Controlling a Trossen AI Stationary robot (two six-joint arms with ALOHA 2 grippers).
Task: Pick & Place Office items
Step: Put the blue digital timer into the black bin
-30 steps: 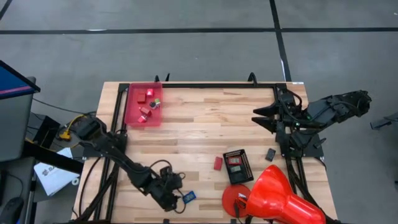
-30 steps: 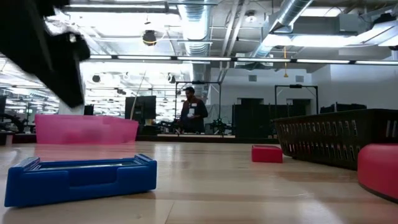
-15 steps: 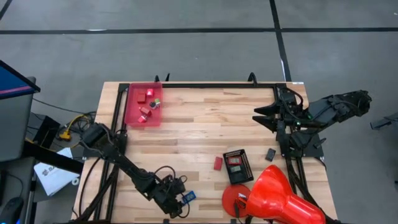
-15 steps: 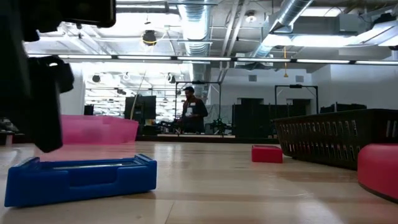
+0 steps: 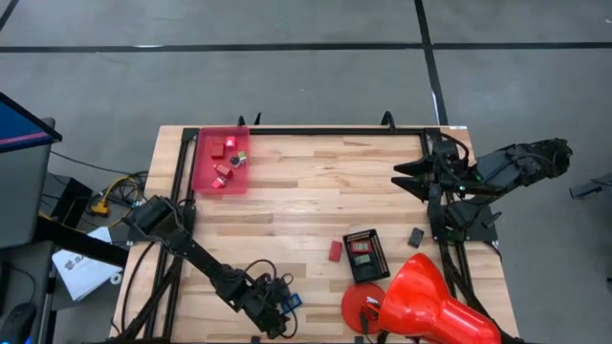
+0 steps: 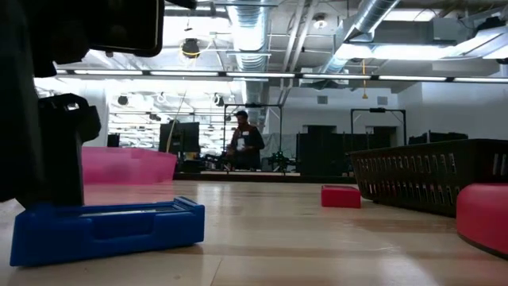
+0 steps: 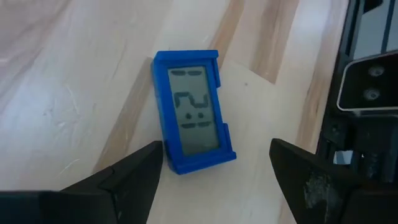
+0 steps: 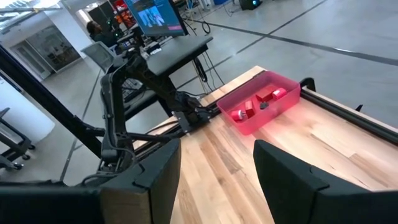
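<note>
Even, bright overhead light fills the scene; ceiling strip lights (image 6: pixel 238 75) blow out to white in the low view. The wooden table (image 5: pixel 306 191) is evenly lit with only soft, short shadows. Up close, the left arm (image 6: pixel 48 103) is a dark, unfocused mass. The blue display piece (image 7: pixel 193 109) is sharp, with mild glare on its screen.

The table (image 5: pixel 306 191) is light wood with pale and darker stripes. The little clock (image 7: pixel 194 110) has a bright blue frame and a grey screen with dark marks. The bin (image 5: pixel 220 161) is see-through pink, with red pieces (image 5: pixel 221 158) and 1 green-white piece (image 5: pixel 239 159) inside. A red block (image 5: pixel 336 250) lies on the wood. The tray (image 5: pixel 366 255) is black mesh. The big cone (image 5: pixel 430 301) is bright red. Both arms are dark.
</note>
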